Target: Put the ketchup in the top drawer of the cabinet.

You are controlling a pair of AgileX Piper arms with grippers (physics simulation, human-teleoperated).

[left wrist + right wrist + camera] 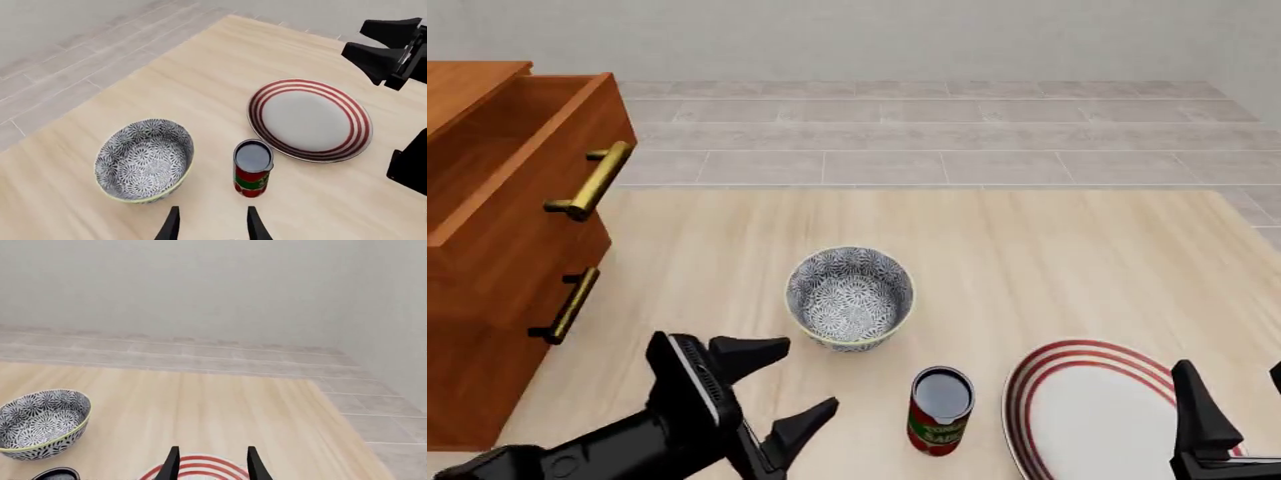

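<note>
Left hand [790, 385] open, ketchup [940, 410] just beside, upright, untouched.

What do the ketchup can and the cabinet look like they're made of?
The ketchup can looks like metal: dark grey top with a dull sheen, wrapped in a red printed label. The cabinet looks like orange-brown wood with a smooth finish; its bar handles look like polished brass.

Simulated home-like room showing: pale wood table [1068, 250], grey tiled floor [961, 130], plain wall, wooden cabinet [487, 260], bowl [849, 297], striped plate [1094, 410].
</note>
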